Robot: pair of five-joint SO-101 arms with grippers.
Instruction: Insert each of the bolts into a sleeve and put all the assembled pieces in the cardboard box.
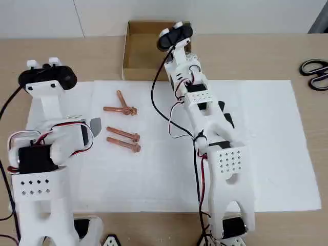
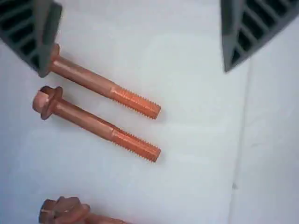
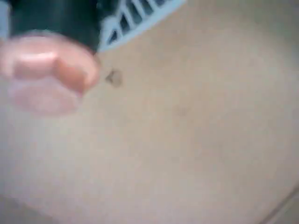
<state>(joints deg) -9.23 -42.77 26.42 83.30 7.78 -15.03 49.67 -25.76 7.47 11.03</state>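
Our right pincer [image 3: 99,44] hangs over the box [image 1: 134,56] at the far side of the bench [image 1: 266,56]. It seems clamped on a copper piece [image 3: 46,70], too blurred for us to tell whether it is sleeved. We judge the drop to be the step in hand. We should let go low and well inside the walls, so the piece cannot bounce out.

Our left pincer [image 2: 135,70] is spread wide above a bolt [image 2: 103,88] and its neighbour [image 2: 96,123]. These lie side by side on the white sheet [image 1: 266,154], left of centre, with a crossed pair [image 1: 122,108] just beyond. One finger [image 2: 42,37] overlaps the bolt's head in the wrist view. For that pick we would centre on the smooth shank and slip a finger between the two without nudging the neighbour.
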